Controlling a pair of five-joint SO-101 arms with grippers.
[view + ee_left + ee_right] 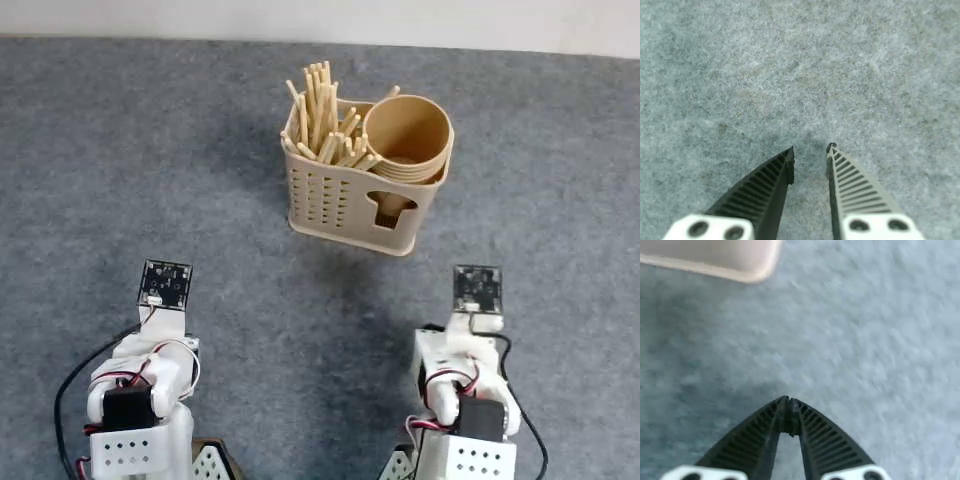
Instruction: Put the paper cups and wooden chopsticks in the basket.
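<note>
The left pincer (810,150) is slightly spread, with a narrow gap between its tips and nothing in it. It sits over the grey felt-like worktop (790,60), well apart from the basket (340,205). The right pincer (789,402) is pressed together, tips touching and empty, nearer the basket, one rounded corner of which lies ahead of it. The beige slotted basket stands upright beyond both arms, closer to the right one. Inside it, a stack of brown paper cups (408,135) sits upright on the side toward the right arm. A bundle of wooden chopsticks (320,115) stands on end in the basket's other side, its ends rising above the rim.
</note>
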